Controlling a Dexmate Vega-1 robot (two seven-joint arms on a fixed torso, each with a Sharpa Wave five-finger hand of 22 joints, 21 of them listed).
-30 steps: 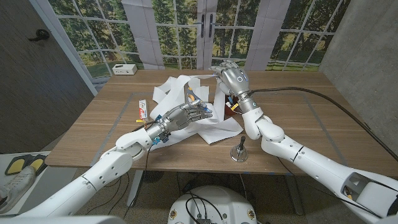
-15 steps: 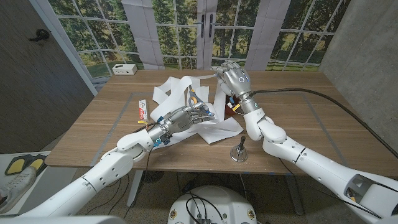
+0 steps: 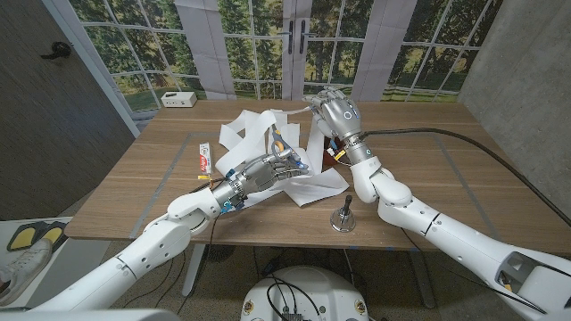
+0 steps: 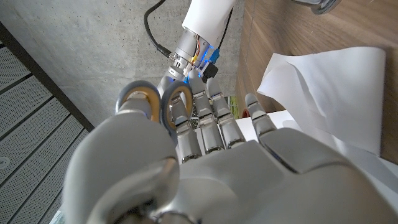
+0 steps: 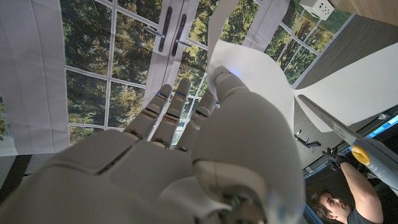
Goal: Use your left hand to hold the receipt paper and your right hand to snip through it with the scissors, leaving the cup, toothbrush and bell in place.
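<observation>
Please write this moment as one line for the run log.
left hand: holds scissors | right hand: holds receipt paper up | roles: swapped against task | bell: standing near table edge

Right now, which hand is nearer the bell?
Left, I'd judge. The left hand lies just left of the bell, nearer the table's front; the right hand is raised farther back.

White box near windows
</observation>
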